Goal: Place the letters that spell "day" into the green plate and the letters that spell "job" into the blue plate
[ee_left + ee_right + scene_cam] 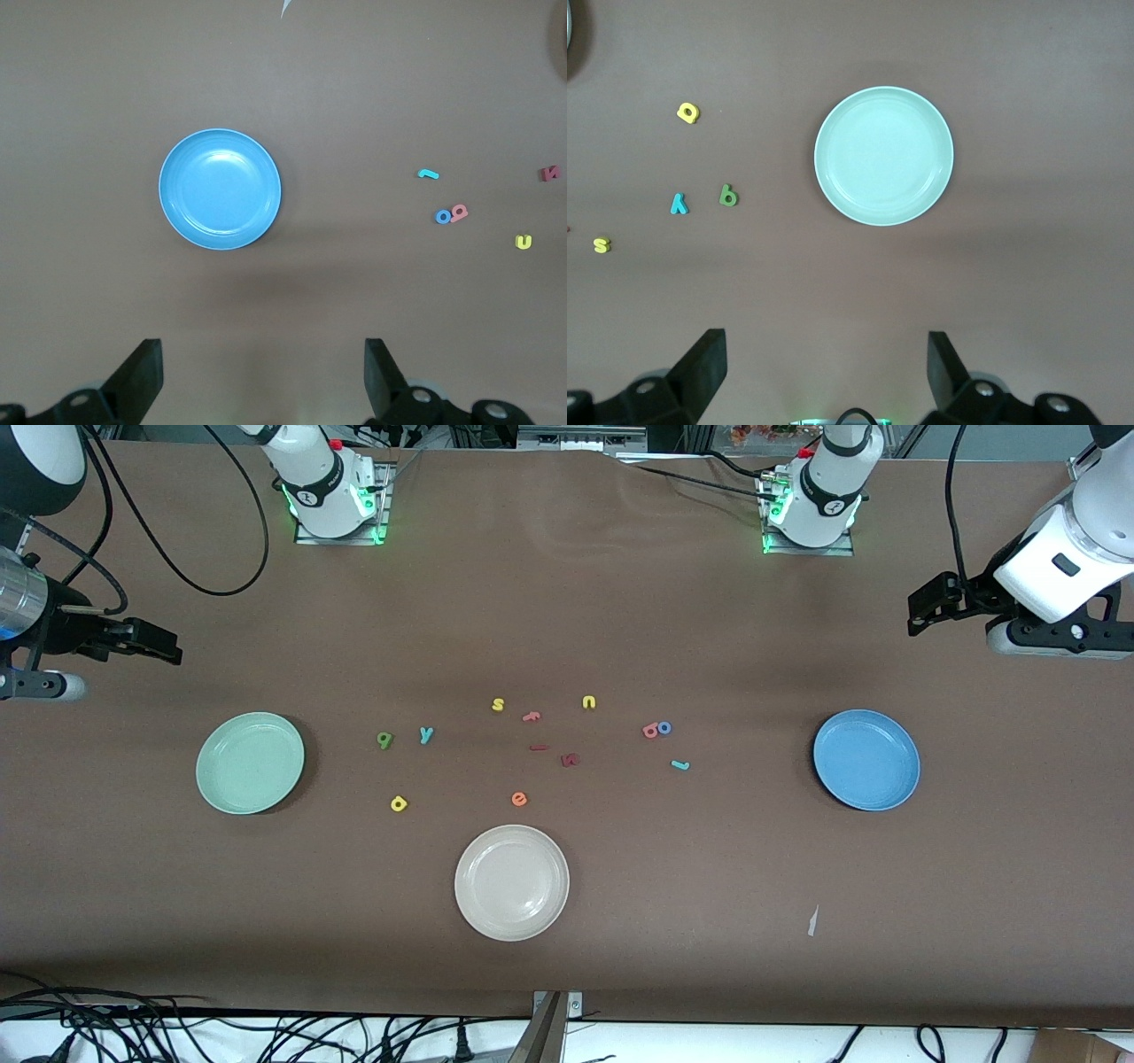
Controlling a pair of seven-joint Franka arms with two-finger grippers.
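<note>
The pale green plate (250, 763) (883, 156) lies toward the right arm's end, the blue plate (866, 759) (220, 189) toward the left arm's end. Beside the green plate lie a dark green looped letter (384, 740), a teal "y" (426, 734) and a yellow looped letter (399, 804). Nearer the blue plate lie a pink "b" (650, 731) touching a blue "o" (664, 728), and a teal "j" (679, 764). My right gripper (168, 646) (827, 350) hangs open and empty over bare table by the green plate. My left gripper (921, 611) (263, 354) hangs open and empty by the blue plate.
A cream-white plate (511, 882) sits nearest the front camera, mid-table. Between the two letter groups lie a yellow "s" (498, 705), a yellow "u" (589, 702), an orange "e" (519, 800) and darker red pieces (570, 760). A paper scrap (812, 921) lies near the front edge.
</note>
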